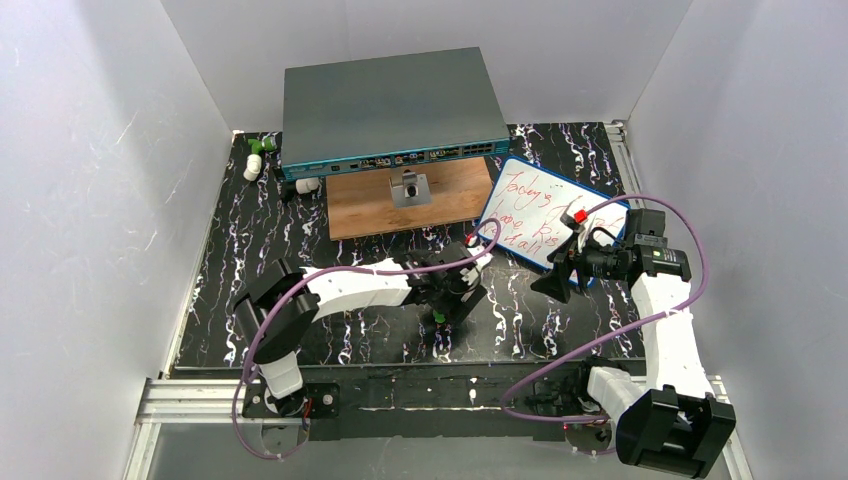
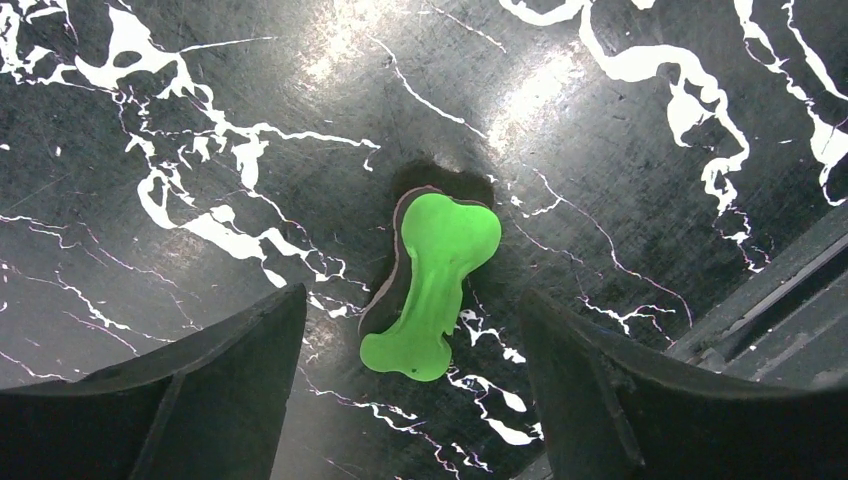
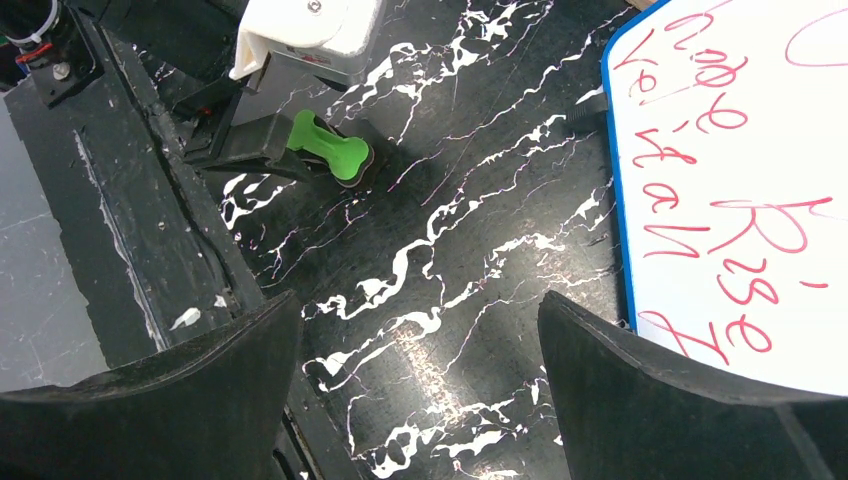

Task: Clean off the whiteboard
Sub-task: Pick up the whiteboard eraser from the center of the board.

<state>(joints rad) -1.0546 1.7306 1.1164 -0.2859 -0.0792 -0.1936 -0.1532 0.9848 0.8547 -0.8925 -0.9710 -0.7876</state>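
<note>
The whiteboard (image 1: 545, 205), blue-framed with red handwriting, lies tilted at the right of the black marble mat; it also shows in the right wrist view (image 3: 740, 150). A green bone-shaped eraser (image 2: 435, 280) with a dark felt underside lies flat on the mat, also seen in the right wrist view (image 3: 330, 150). My left gripper (image 2: 412, 300) is open just above the eraser, one finger on each side of it, not touching. In the top view the left gripper (image 1: 452, 292) is mid-table. My right gripper (image 1: 556, 276) is open and empty over the mat beside the whiteboard's near edge (image 3: 418, 300).
A grey-teal network switch (image 1: 390, 105) sits at the back, partly on a brown wooden board (image 1: 400, 210) with a small metal piece (image 1: 410, 188). Small white and green parts (image 1: 255, 160) lie back left.
</note>
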